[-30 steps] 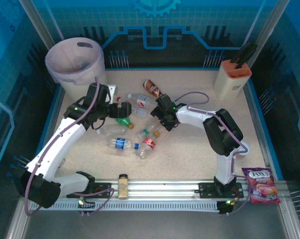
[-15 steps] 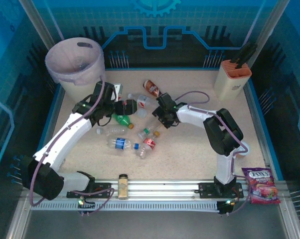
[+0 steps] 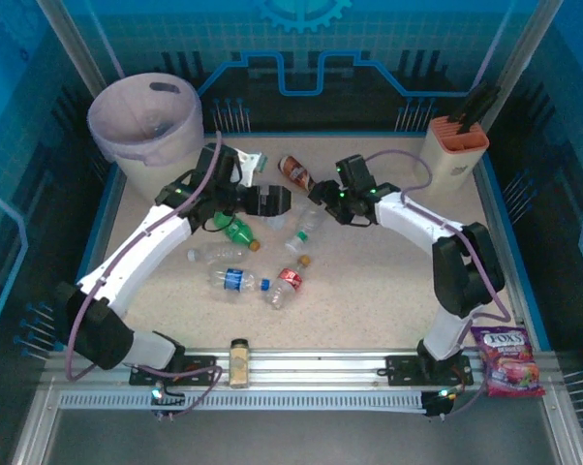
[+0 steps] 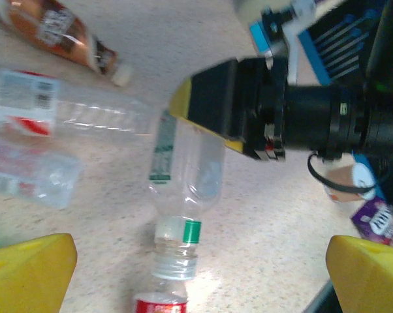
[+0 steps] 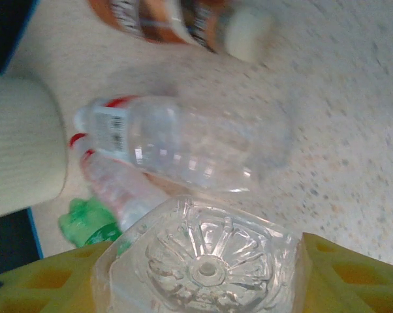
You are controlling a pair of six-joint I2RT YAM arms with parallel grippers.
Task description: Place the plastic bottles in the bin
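Only legible text: "FOX'S" on the candy bag (image 3: 506,360) at the near right edge of the bench. Barcode on the clear bottle (image 5: 183,147), digits unreadable. Label print on the brown bottle (image 4: 56,29) and green-banded bottle (image 4: 183,195) is too blurred to read.

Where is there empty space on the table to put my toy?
Bare table lies right of the bottles, between the right arm and the beige box, and along the front rail. The middle, around the bottles, is crowded.
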